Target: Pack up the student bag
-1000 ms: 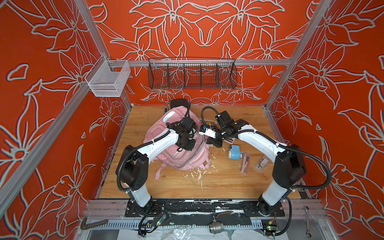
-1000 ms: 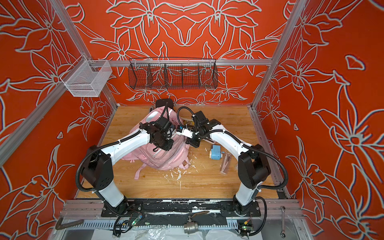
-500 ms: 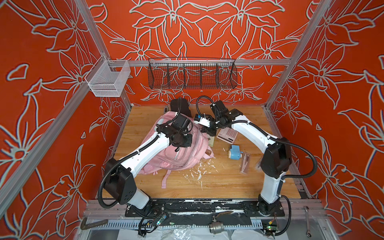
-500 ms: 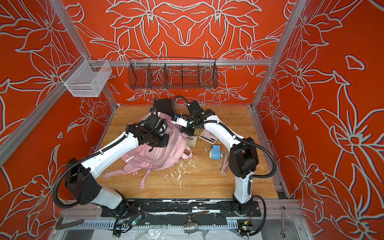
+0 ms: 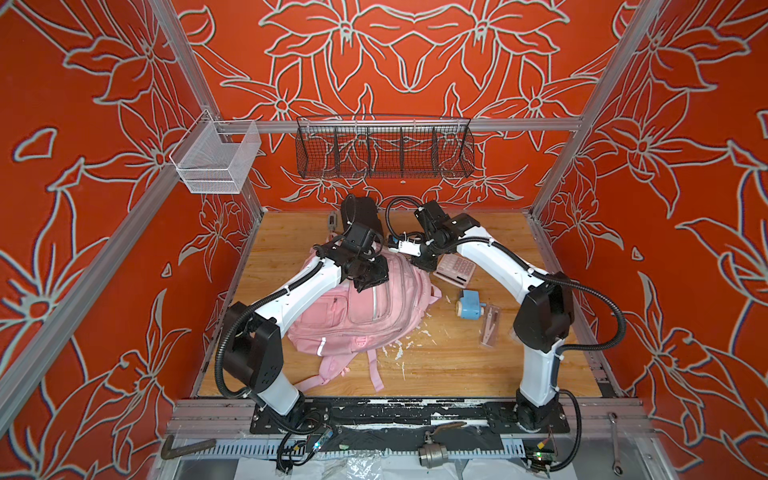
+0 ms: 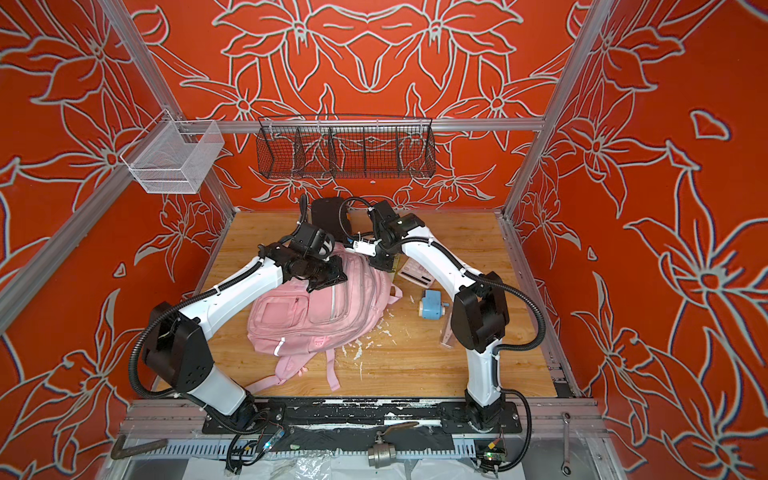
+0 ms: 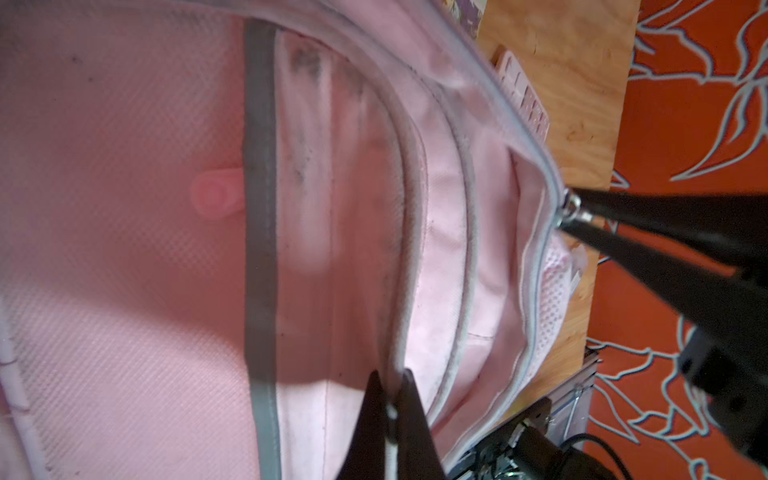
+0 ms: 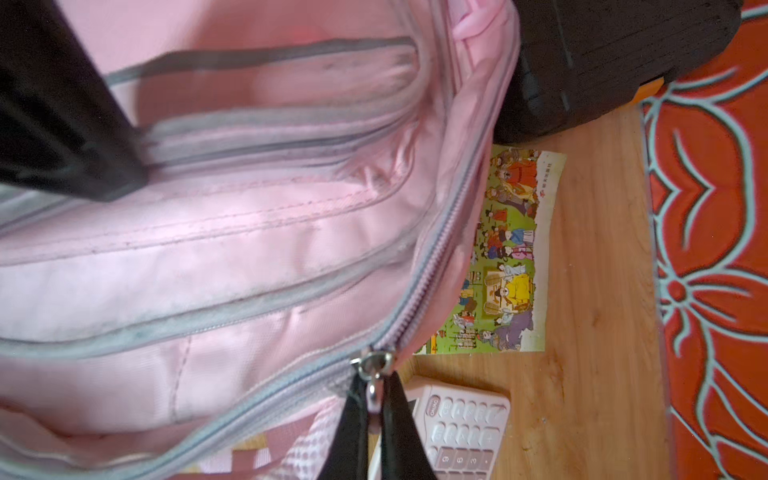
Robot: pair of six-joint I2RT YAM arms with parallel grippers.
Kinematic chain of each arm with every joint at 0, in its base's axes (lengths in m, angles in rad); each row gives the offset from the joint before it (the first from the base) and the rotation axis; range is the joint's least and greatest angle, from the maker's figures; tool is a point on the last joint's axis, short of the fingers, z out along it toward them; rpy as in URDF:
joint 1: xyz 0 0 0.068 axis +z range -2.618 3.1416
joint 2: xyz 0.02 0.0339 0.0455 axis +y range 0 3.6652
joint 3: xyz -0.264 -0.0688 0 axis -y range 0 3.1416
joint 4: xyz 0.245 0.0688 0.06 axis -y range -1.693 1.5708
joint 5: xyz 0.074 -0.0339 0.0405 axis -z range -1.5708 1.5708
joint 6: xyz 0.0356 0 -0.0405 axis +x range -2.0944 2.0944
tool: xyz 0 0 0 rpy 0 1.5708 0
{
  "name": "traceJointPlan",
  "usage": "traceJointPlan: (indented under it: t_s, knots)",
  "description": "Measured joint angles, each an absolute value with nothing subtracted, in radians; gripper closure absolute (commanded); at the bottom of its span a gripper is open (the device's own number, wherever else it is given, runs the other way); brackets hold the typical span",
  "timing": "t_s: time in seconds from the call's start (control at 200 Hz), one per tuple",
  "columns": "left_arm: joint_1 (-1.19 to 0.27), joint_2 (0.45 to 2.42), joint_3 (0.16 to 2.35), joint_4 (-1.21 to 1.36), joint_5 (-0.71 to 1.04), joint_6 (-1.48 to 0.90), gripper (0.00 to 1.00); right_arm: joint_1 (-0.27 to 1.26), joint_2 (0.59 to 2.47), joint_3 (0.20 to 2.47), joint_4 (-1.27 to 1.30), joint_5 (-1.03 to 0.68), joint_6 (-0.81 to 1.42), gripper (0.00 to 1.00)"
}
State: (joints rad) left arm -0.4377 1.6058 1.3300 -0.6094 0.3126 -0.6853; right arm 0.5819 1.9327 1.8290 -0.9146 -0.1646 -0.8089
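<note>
Student bag [image 5: 365,320], a large pale pink fabric backpack with silvery strips, lies front-up on the wooden tabletop [image 5: 457,365], left of centre in both top views. My left gripper [image 5: 366,287] and right gripper [image 5: 420,265] are at its far end, with a pink push-button calculator [image 5: 455,269] just beside it. Left wrist: my left jaws are pinched tight on a grey-piped edge of the front pocket. Right wrist: my right jaws are clamped on the silver metal zip pull [image 8: 374,368], and a colourful cartoon picture sheet [image 8: 507,249] lies partly hidden behind the bag's rim.
</note>
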Motion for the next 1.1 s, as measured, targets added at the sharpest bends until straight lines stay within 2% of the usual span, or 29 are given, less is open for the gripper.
traceJointPlan:
  t_s: [0.43, 0.776, 1.101]
  knots:
    - [-0.399, 1.59, 1.23, -0.469, 0.337, -0.804, 1.0, 0.678, 1.867, 1.751, -0.969, 0.046, -0.809, 1.0]
    - [-0.378, 1.576, 1.225, -0.403, 0.342, -0.891, 1.0, 0.727, 1.743, 1.636, -0.96, 0.036, -0.748, 1.0]
    - [-0.356, 1.542, 1.224, -0.33, 0.287, -1.029, 1.0, 0.797, 1.718, 1.594, -0.965, 0.027, -0.641, 1.0]
